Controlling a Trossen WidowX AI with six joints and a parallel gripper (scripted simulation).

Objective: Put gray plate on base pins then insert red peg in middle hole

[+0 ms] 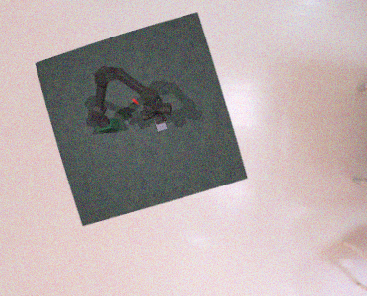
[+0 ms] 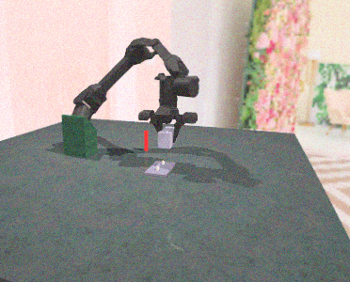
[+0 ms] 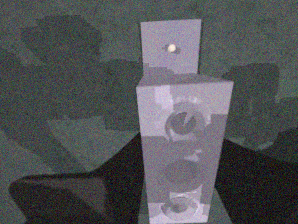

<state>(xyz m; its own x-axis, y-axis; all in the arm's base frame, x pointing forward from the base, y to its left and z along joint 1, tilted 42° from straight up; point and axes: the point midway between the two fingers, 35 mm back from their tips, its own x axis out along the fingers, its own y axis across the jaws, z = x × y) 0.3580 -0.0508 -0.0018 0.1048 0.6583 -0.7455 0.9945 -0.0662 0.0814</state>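
Note:
My gripper [image 2: 167,135] [image 3: 169,133] is shut on the gray plate [image 2: 165,140] [image 3: 152,142], holding it in the air above the base. The wrist view shows three round holes in a row along the plate. The light gray base [image 1: 162,127] [image 2: 168,167] [image 3: 152,57] lies flat on the table, below the plate in the exterior view. Its two pale pins [image 2: 158,167] show there; one pin [image 3: 172,48] shows in the wrist view beyond the plate, the other is hidden. The red peg [image 1: 135,101] [image 2: 146,141] stands upright, left of the plate in the exterior view, and is not visible in the wrist view.
A green block [image 1: 110,126] [image 2: 75,136] stands at the foot of the arm, left of the peg in the exterior view. The dark square table [image 1: 149,173] [image 2: 104,221] carries everything. The arm's shadows fall across the table around the base.

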